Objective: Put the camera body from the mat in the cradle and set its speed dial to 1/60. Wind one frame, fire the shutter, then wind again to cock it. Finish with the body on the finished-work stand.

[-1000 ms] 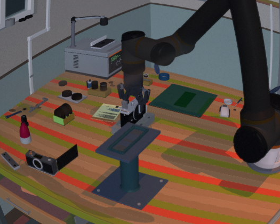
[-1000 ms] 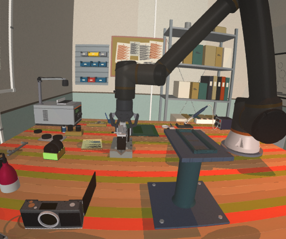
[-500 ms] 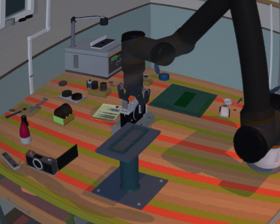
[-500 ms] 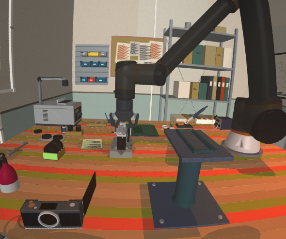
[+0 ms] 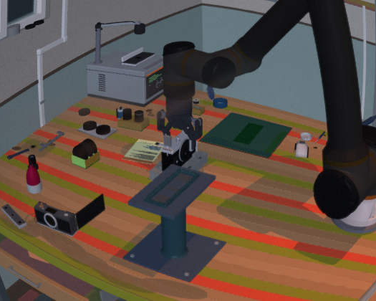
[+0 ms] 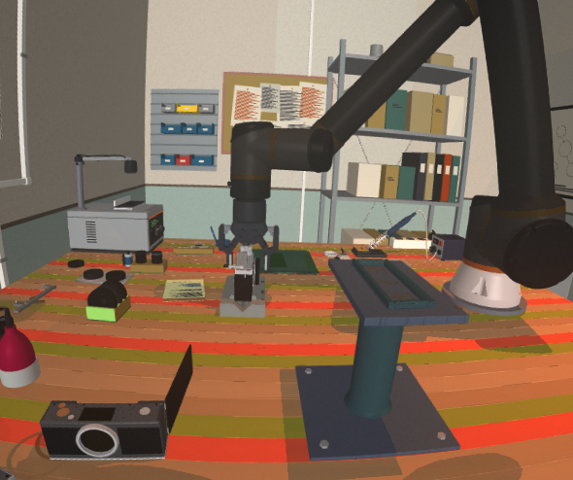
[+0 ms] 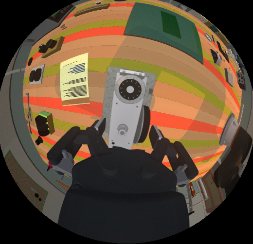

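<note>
The camera body [image 5: 178, 150] [image 6: 245, 279] [image 7: 127, 108] stands upright in the grey cradle [image 5: 198, 159] [image 6: 242, 307] in the middle of the bench, its silver top plate facing up. On that plate the black speed dial [image 7: 130, 89] sits at the far end and a small silver knob [image 7: 122, 130] at the near end. My gripper [image 5: 180, 134] [image 6: 245, 247] [image 7: 129, 133] hangs straight above the near end of the body, open and holding nothing. The green mat [image 5: 246, 134] [image 7: 167, 27] lies empty behind the cradle. The finished-work stand [image 5: 173, 190] [image 6: 393, 289] rises on its post in front of the cradle.
A green tray of black discs [image 5: 85, 153] sits left of the cradle, with a yellow sheet [image 5: 144, 150] between them. A second camera with an open back [image 5: 57, 219] and a red bottle [image 5: 33, 175] lie near the front left edge. The robot base [image 5: 363, 211] stands at right.
</note>
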You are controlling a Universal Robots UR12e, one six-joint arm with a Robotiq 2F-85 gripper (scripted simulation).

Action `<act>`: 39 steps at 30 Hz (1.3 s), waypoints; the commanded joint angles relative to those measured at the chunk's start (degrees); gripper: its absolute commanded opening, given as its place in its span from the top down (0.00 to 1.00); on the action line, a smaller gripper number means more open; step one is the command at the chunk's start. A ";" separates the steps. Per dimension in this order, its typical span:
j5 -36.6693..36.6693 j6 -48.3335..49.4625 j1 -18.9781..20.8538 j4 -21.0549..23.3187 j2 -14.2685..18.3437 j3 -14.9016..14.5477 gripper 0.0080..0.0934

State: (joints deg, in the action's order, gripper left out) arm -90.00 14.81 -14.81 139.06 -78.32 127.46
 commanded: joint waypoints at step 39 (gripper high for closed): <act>0.00 0.00 0.00 -12.12 -7.82 -4.42 0.13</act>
State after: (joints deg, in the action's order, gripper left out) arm -90.00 14.81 -14.81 126.91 -86.12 123.08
